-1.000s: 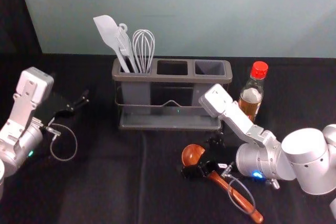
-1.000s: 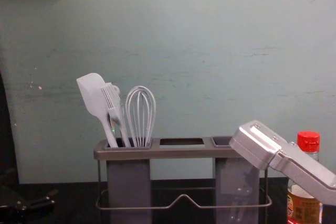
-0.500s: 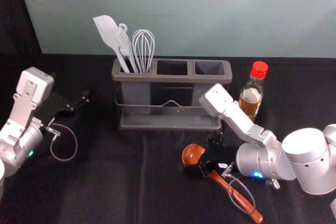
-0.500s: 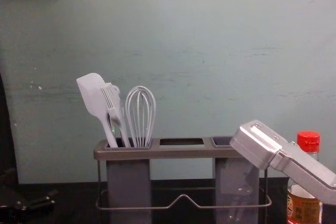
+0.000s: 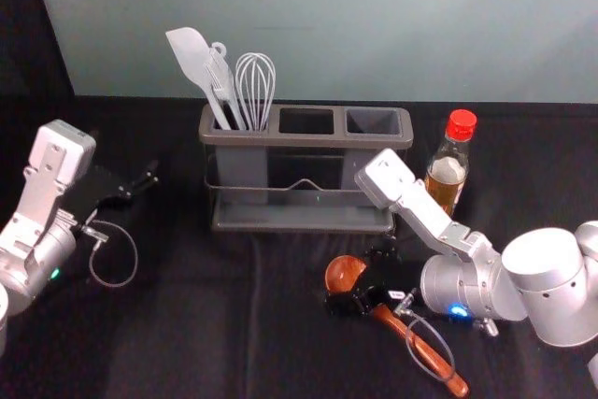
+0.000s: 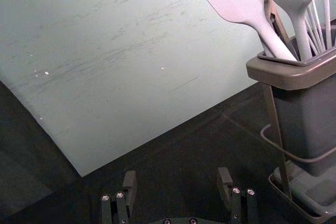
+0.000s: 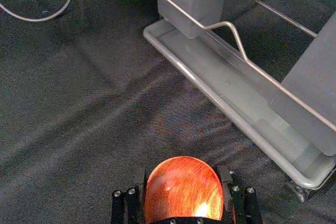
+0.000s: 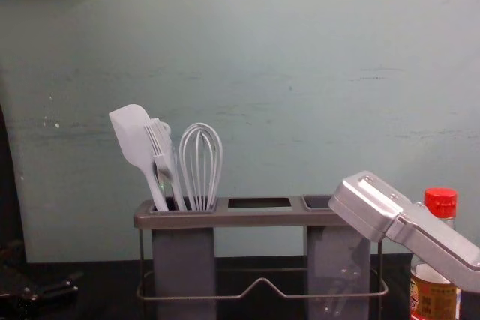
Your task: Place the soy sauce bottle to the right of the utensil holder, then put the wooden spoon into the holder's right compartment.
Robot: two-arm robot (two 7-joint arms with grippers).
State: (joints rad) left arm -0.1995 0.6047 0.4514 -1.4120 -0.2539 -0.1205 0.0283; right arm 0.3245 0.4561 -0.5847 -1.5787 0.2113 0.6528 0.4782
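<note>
My right gripper (image 5: 359, 279) is low over the cloth in the head view, its fingers against both sides of the wooden spoon's bowl (image 5: 344, 274); the handle slants toward the near right. In the right wrist view the gripper (image 7: 182, 176) is shut on the bowl (image 7: 184, 190). Behind it stands the utensil holder (image 5: 308, 139), its middle and right compartments unfilled. The soy sauce bottle (image 5: 448, 171) stands upright to the holder's right, red cap on. My left gripper (image 5: 142, 184) waits left of the holder; in the left wrist view the gripper (image 6: 177, 179) is open and holds nothing.
A white spatula (image 5: 192, 58), a brush and a whisk (image 5: 255, 86) stand in the holder's left compartment. The holder's wire rail (image 7: 228, 24) and lower tray (image 7: 210, 82) lie beyond the spoon. A wall rises behind. The right forearm passes in front of the bottle.
The right gripper's fingers have closed in slightly on the spoon's bowl, which has shifted a touch to the right. The left arm, holder and bottle have stayed put.
</note>
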